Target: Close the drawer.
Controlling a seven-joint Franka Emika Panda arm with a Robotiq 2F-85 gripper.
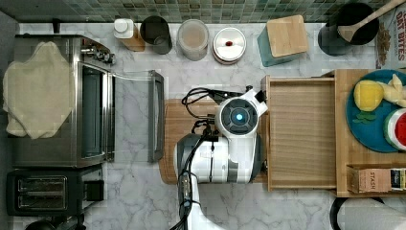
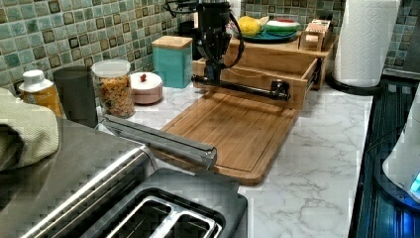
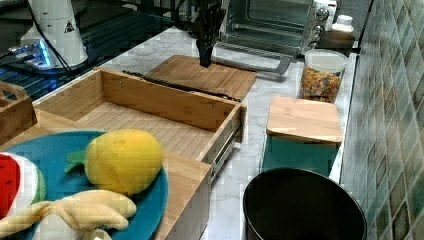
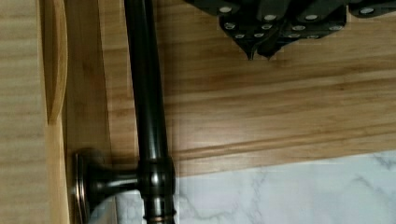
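The drawer (image 1: 301,134) is a shallow light-wood tray, pulled out of its wooden unit (image 1: 347,163) and with nothing in it. A dark metal bar handle (image 4: 147,93) runs along its front. My gripper (image 4: 259,52) is shut with nothing held, its fingertips meeting over the bamboo cutting board (image 4: 280,112), a short way off the handle. In the left view, the gripper (image 2: 214,75) hangs down right by the handle (image 2: 242,88) at the drawer front (image 2: 257,77). The right view has the gripper (image 3: 205,61) just beyond the drawer (image 3: 150,120). My arm (image 1: 237,117) covers the gripper from above.
The toaster oven's glass door (image 1: 155,115) lies open toward the board. Jars and a teal canister (image 1: 282,40) line the tiled wall. A blue plate (image 1: 373,129) with toy fruit sits on the unit. A paper towel roll (image 2: 364,39) and a black pot (image 3: 302,205) stand nearby.
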